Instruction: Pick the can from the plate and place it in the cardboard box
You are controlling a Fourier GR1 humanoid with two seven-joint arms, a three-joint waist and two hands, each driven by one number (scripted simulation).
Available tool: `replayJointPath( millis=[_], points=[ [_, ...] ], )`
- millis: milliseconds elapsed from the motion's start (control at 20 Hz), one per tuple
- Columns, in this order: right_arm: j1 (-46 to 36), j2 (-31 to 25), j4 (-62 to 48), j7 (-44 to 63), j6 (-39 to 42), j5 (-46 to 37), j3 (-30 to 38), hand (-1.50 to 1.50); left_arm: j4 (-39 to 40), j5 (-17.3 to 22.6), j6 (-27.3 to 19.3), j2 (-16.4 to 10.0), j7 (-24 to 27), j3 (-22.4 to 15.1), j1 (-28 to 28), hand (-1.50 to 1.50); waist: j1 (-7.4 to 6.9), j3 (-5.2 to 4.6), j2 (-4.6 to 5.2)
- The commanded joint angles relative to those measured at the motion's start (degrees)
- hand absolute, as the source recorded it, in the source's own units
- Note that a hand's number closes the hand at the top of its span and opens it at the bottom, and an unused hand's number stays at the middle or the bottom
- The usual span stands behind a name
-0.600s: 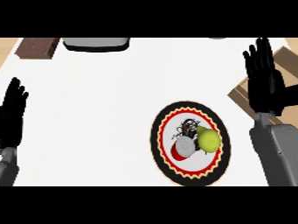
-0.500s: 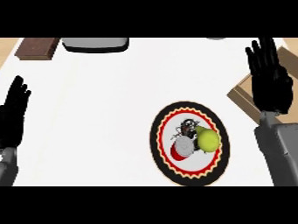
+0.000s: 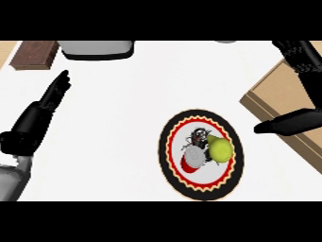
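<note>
Cardboard box [image 3: 273, 92] runs off the right edge, right hand [image 3: 321, 89] covering part; fruit [image 3: 220, 149] overlaps the can [image 3: 193, 155]

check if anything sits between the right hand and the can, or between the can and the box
Yes: a green fruit lies on the plate against the can, on the side facing the box and the open right hand above that box's edge. Between plate and box nothing else shows.

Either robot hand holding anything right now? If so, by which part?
Nothing is held. The left robot hand and the right robot hand are both open, fingers straight. The can sits untouched on the plate.
</note>
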State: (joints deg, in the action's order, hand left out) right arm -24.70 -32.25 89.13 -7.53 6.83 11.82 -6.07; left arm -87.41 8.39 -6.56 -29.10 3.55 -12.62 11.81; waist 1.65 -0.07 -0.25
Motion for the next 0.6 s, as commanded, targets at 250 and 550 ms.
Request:
replayJointPath(
  millis=[250,550],
  points=[
    [5.4,-8.3,8.9,-13.9,5.4,-16.7,-6.8,-1.5,-0.8,0.4,5.4,-0.2,2.1,-0.6,0.8,0.0,-1.07,0.05,0.04],
    [1.8,-14.5,12.8,-5.7,11.5,-25.9,-12.7,-1.5,2.1,-1.2,5.7,0.4,1.5,-0.2,3.6,0.0,-1.39,-0.04,0.18]
  ],
)
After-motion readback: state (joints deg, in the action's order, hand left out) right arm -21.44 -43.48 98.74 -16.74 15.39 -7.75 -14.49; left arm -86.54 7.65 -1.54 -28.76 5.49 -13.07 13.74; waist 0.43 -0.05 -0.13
